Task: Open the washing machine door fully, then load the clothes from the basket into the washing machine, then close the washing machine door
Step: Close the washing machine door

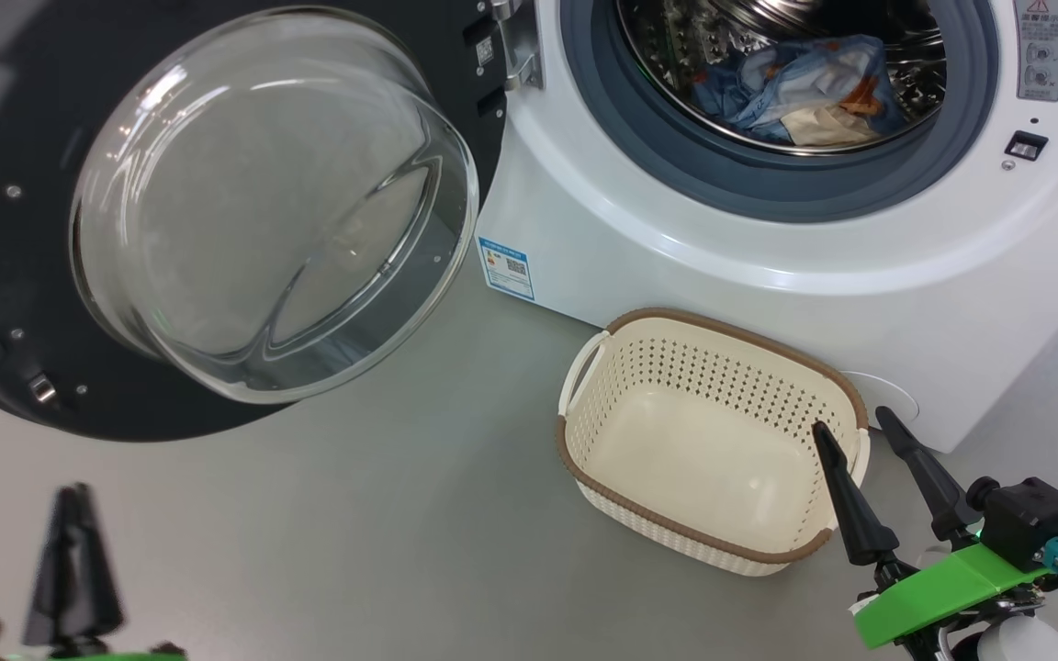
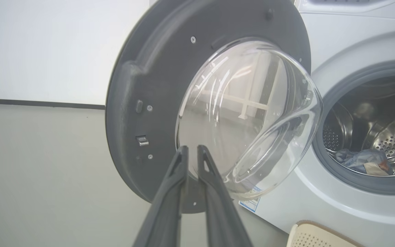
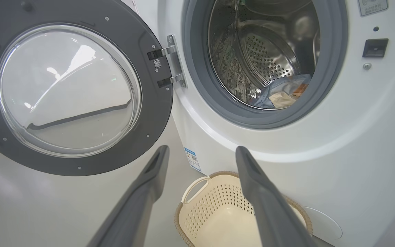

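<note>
We are facing the washer (image 1: 768, 275) with its drum gaping, and the door (image 1: 263, 202) is hanging swung wide to our left, its glass dome bulging toward us. Shutting it is, we judge, the step that is left. The trouble is waiting there: a push landing on that slick dome could be sliding off, and a weak swing could be leaving the latch uncaught. The basket (image 1: 703, 459) is sitting empty on the floor just before the washer, below the opening. We are guessing the door's sweep is passing above it, but we cannot tell the clearance. The clothes (image 1: 795, 92) are lying in the drum close to the grey gasket, where a trailing fold could be getting pinched. The right gripper (image 1: 852, 420) is hovering at the basket's right end, jaws spread wide and empty, possibly lying in the door's path. The left gripper (image 2: 192, 151) is pointing at the door's lower part, fingers nearly together with a thin slit between them, gripping nothing. The hinge (image 1: 515, 46) is sitting between door and drum.
</note>
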You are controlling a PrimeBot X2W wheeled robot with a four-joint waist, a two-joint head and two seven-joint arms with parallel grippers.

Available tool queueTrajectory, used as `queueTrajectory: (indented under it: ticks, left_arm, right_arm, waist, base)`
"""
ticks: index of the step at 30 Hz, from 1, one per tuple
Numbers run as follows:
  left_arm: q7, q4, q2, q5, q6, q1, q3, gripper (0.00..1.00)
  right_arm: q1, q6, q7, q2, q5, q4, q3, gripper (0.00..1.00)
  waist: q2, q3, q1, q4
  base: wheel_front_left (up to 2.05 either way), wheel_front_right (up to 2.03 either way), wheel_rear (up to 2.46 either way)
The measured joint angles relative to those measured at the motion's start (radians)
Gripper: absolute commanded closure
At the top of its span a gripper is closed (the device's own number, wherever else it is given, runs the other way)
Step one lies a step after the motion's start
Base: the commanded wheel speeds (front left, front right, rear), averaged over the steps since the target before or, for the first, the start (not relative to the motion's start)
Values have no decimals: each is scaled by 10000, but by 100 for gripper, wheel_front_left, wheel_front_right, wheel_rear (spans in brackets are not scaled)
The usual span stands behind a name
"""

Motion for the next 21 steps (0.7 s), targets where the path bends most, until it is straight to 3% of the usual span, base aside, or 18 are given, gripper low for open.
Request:
queueTrajectory:
  ticks: [3, 7, 10, 17, 21]
  left_arm:
    - [-2, -393, 33, -33, -219, -514, 752, 100]
    - [-2, -533, 489, -690, -422, -1569, 1561, 100]
    - [-4, -190, 1087, -2263, -449, -2448, 2073, 100]
    - [259, 1212, 3325, -5946, -451, -4282, 2096, 100]
    - [1091, 2173, 3929, -7553, -449, -5096, 2111, 100]
  right_arm:
    - [0, 0, 0, -2, 0, -48, -12, 0]
    - [-4, 0, 0, -27, -2, -86, -21, 0]
    - [-15, 0, 0, -77, -2, -125, -42, 0]
    - [-202, 0, 0, -268, -17, -203, -173, 0]
    - [-466, 0, 0, -313, -17, -234, -192, 0]
  waist:
    - [0, 105, 0, -58]
    - [0, 286, 0, -176]
    - [0, 449, 0, -287]
    - [0, 1005, 0, -495]
    - [0, 1273, 0, -563]
  base:
    - [0, 0, 0]
    - [0, 0, 0]
    - [0, 0, 0]
    - [0, 0, 0]
    - [0, 0, 0]
